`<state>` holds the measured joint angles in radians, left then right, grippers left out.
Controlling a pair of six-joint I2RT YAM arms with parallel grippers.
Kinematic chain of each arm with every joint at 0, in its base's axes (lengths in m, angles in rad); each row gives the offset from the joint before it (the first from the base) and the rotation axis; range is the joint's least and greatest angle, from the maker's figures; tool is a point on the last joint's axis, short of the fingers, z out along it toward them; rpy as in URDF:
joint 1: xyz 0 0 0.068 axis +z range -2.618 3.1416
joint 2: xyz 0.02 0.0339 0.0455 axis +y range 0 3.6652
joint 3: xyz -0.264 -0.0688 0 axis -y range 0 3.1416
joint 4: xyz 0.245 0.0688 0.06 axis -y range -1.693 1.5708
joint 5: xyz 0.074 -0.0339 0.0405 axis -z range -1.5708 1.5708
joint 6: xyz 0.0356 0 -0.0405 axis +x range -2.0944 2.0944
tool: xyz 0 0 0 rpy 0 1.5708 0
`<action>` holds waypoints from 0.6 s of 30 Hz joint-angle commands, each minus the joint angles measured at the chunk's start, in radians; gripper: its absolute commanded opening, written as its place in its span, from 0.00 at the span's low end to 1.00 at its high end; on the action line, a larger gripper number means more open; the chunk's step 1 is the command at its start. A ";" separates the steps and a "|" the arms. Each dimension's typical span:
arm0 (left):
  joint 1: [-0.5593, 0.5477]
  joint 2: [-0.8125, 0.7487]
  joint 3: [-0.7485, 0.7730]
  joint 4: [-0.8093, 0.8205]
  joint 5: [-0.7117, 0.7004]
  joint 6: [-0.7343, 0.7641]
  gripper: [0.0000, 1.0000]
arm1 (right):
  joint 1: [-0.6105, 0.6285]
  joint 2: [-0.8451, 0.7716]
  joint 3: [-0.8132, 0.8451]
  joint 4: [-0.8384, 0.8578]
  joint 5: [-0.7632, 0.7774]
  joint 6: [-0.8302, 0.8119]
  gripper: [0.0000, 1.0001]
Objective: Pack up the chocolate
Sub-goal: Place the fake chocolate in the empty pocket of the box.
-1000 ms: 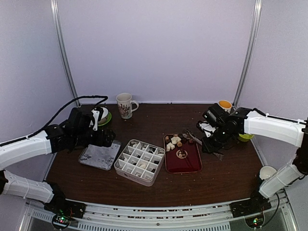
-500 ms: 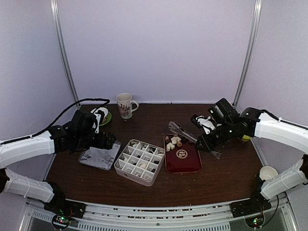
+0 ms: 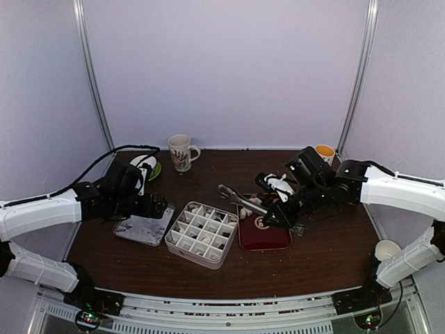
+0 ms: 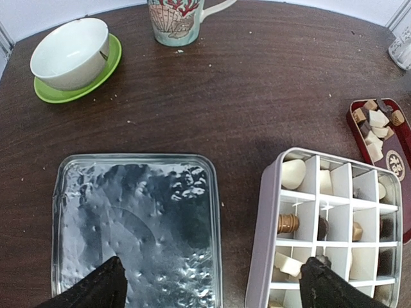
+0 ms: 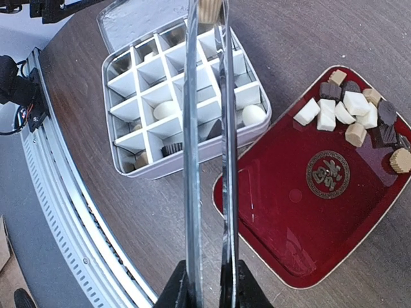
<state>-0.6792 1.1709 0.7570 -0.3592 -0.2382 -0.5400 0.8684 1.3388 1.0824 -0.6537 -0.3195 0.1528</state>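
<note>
Pale lilac walls (image 3: pixel 229 69) close in the cell on three sides, with a metal post (image 3: pixel 90 76) standing at each rear corner. The dark brown wooden surface (image 3: pixel 313 257) shows scattered light crumbs.

At the far left a white bowl (image 4: pixel 69 54) sits on a green saucer (image 4: pixel 56 96). Nearer the arms, a silver lid (image 4: pixel 135 224) lies flat with its hollow side up. The left claw (image 4: pixel 209 285) hangs above the lid's near edge, its jaws spread wide and holding nothing. A patterned mug (image 3: pixel 180 152) stands at the back, to the right of the bowl.

Just right of the lid sits the divided box (image 4: pixel 259 256), with most cells holding cream, tan and dark pieces. A dark-red tray (image 5: pixel 276 218) lies beside the box, apart from it. The chocolate pieces (image 5: pixel 355 102) are clustered at the tray's far end.

The right claw (image 5: pixel 210 292) is closed narrowly on the handle of the metal tongs (image 3: pixel 236 196). The tongs reach out over the box, and a tan piece (image 5: pixel 209 9) shows between their tips. Behind the right arm stands a yellow cup (image 3: pixel 325 151), and a white cup (image 3: pixel 384 248) shows low on the right.
</note>
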 commanded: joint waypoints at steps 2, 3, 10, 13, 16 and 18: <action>0.018 -0.021 -0.032 0.049 0.034 -0.027 0.96 | 0.031 0.046 0.067 0.063 -0.026 -0.005 0.20; 0.022 -0.024 -0.038 0.054 0.039 -0.030 0.96 | 0.036 0.057 0.073 0.068 -0.034 -0.006 0.20; 0.042 -0.032 -0.062 0.073 0.073 -0.037 0.97 | 0.104 0.156 0.142 0.057 -0.057 -0.031 0.20; 0.045 -0.024 -0.056 0.080 0.083 -0.034 0.97 | 0.137 0.189 0.164 0.029 -0.059 -0.052 0.20; 0.046 -0.016 -0.054 0.077 0.091 -0.031 0.97 | 0.169 0.203 0.153 0.013 -0.056 -0.070 0.20; 0.047 -0.011 -0.057 0.078 0.092 -0.030 0.97 | 0.189 0.213 0.147 0.007 -0.045 -0.078 0.20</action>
<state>-0.6403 1.1553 0.7010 -0.3302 -0.1669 -0.5671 1.0229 1.5398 1.2144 -0.6281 -0.3660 0.1089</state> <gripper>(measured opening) 0.971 0.204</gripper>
